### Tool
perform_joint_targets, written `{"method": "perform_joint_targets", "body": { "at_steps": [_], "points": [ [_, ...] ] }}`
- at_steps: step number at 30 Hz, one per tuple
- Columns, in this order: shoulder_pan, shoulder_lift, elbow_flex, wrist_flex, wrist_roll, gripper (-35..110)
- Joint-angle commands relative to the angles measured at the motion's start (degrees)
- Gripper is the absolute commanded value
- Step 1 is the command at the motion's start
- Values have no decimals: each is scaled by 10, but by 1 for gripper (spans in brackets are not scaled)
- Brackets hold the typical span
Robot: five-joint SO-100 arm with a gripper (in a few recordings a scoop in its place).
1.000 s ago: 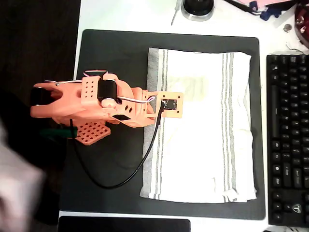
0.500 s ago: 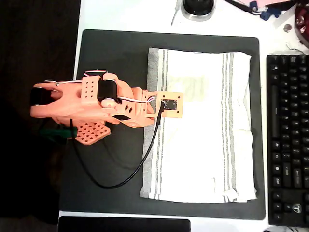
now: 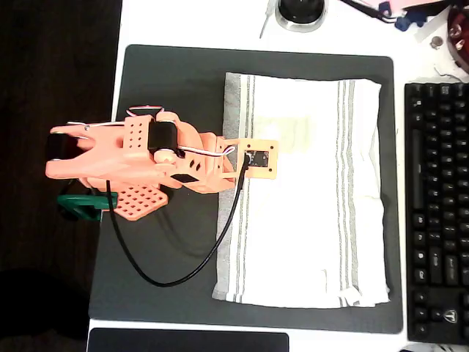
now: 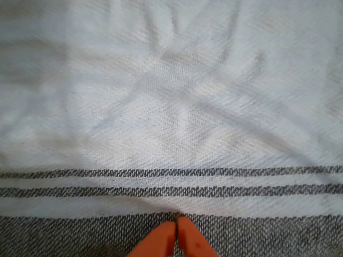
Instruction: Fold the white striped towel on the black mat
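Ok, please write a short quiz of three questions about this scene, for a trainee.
1. True or false: the thin white cloth towel with grey stripes lies flat on the large black rectangular mat.
2. In the wrist view, the orange two-finger gripper is: A) wide open, B) shut with nothing between its fingers, C) shut on a fold of towel.
3. In the overhead view, which black thing lies to the right of the mat?

Key:
1. True: it is spread out, slightly wrinkled.
2. B: the fingertips meet above the towel's grey edge band.
3. The black keyboard.
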Motion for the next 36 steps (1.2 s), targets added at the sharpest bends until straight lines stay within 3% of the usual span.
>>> {"method": "perform_joint_targets", "body": {
  "at_steps": [1,12,25,36],
  "points": [
    [-4,13,12,8,-5,0],
    [-31,13,13,8,2,5],
    [-38,13,13,3,45,0],
    [-32,13,-4,17,-12,0]
  ]
}}
